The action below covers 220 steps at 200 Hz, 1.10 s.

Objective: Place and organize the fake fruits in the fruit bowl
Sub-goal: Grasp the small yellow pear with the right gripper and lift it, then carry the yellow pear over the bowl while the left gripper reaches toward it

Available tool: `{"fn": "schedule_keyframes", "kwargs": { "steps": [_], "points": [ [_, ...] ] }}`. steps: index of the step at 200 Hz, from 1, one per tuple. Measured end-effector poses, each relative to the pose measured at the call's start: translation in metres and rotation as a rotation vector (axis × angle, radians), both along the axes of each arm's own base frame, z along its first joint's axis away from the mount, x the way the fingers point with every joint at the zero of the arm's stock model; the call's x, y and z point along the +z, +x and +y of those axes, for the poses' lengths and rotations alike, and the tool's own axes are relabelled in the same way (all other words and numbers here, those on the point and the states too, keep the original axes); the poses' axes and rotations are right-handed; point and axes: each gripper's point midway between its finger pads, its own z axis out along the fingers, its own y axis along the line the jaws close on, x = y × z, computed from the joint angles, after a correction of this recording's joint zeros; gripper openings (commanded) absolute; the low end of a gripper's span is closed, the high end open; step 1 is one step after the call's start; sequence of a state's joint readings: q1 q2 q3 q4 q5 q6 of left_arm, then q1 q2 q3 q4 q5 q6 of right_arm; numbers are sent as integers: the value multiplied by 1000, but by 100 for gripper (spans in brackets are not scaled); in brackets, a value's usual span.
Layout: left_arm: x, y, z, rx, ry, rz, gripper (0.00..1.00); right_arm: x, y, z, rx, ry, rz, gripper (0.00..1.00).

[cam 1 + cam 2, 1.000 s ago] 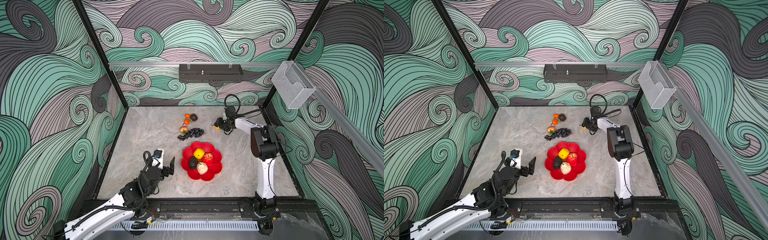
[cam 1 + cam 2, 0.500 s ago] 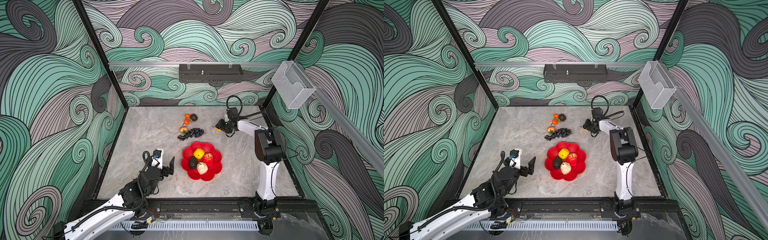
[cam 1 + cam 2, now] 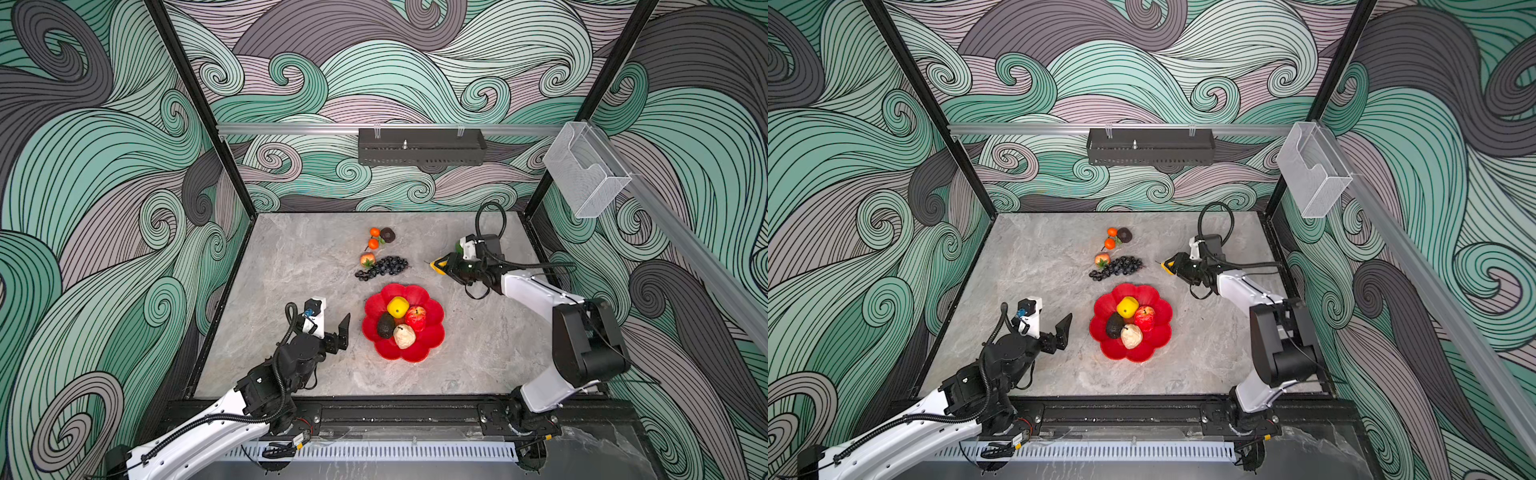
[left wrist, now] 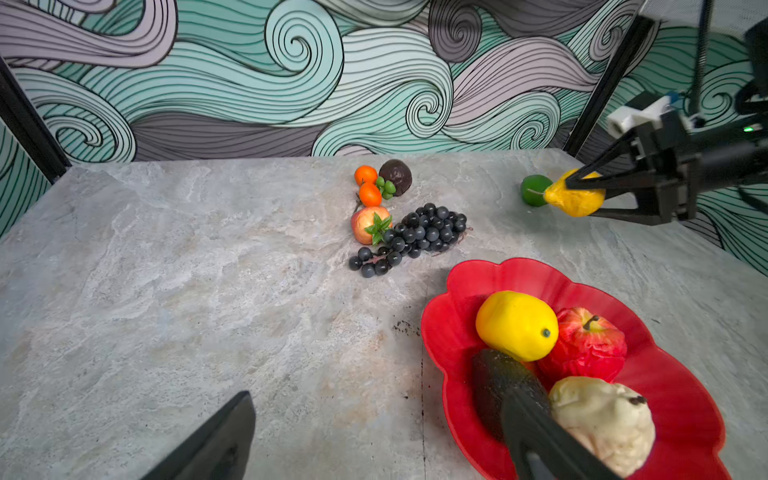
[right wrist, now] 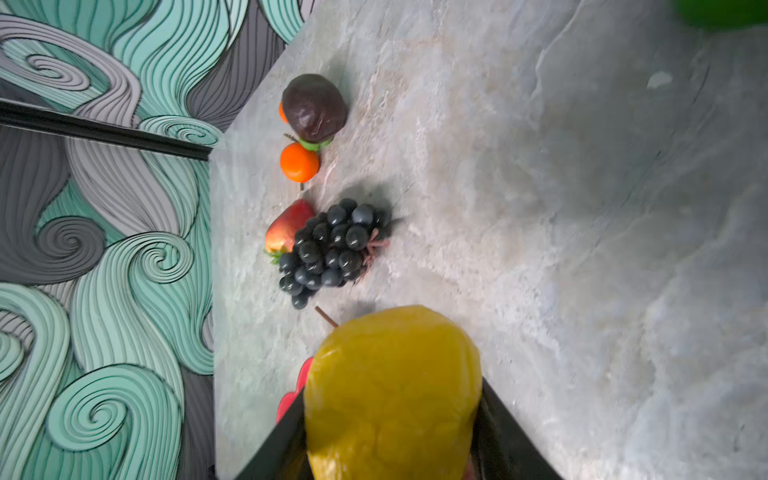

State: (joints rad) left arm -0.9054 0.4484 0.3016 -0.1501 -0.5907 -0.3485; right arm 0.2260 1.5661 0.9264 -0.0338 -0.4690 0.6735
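Right gripper is clamping the yellow pear between its two fingers. I am reading the pear as lifted off the grey table, out past the fruit bowl on its far-right side and well apart from the rim. The green lime is lying on the table just behind that pear, farther again from the bowl.

Left gripper is hanging with its fingers spread wide and nothing between them, just off the bowl's left rim. In both top views I am seeing a gap between the nearer finger and the rim.

Four fruits are sitting bunched together in the bowl:
- lemon toward the far side
- red apple touching the lemon on the right
- avocado on the left
- cream pear on the near side

Beyond the bowl's far rim the black grape bunch is lying nearest, apart from the rim, with a strawberry-like piece touching its left end. Farther out from the bowl, two tangerines and a dark round fruit are clustering close together
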Motion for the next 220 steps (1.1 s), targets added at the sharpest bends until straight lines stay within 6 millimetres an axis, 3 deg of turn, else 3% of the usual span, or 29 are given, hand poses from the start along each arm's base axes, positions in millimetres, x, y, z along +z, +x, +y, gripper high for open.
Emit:
{"fn": "schedule_keyframes", "kwargs": {
  "steps": [23, 67, 105, 142, 220],
  "points": [
    [6, 5, -14, 4, -56, 73, 90, 14, -28, 11, 33, 65, -38, 49],
    [37, 18, -61, -46, -219, 191, 83, 25, -80, 37, 90, 170, -92, 49],
    [45, 23, -97, -94, -360, 295, 79, 49, -115, 56, 137, 219, -199, 50],
    [51, 27, -129, -141, -457, 379, 71, 73, -131, 54, 117, 254, -315, 51],
    [60, 39, -186, -255, -546, 468, 53, 86, -152, 47, 84, 281, -402, 52]
  ]
}}
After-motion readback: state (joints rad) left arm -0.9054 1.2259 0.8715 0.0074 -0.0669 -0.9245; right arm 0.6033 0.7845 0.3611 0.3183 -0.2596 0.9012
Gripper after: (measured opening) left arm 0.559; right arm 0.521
